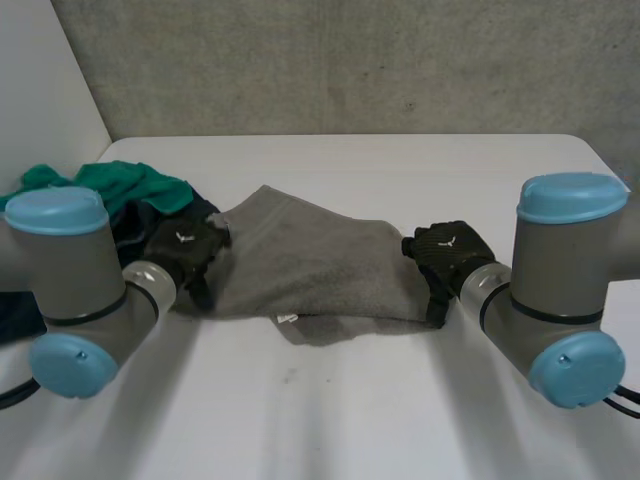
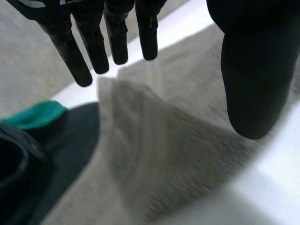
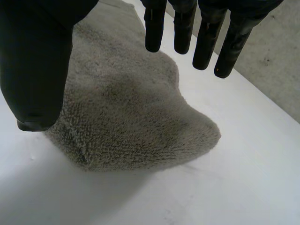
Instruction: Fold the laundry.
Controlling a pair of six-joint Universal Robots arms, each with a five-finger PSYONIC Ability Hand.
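Left robot hand (image 1: 185,250) and right robot hand (image 1: 447,250), both wide open over opposite ends of the grey towel (image 1: 310,265); each should pinch matching corners evenly

A robot lab with a work table.
A left arm (image 1: 70,270) and a right arm (image 1: 560,290), both grey with light-blue caps, reach over a plain white table (image 1: 400,165). Behind the table is a bare, rough grey wall (image 1: 350,60), and a white panel (image 1: 40,90) stands at its left side. A grey towel (image 1: 310,260) and a heap of clothes (image 1: 125,188) lie on the table.
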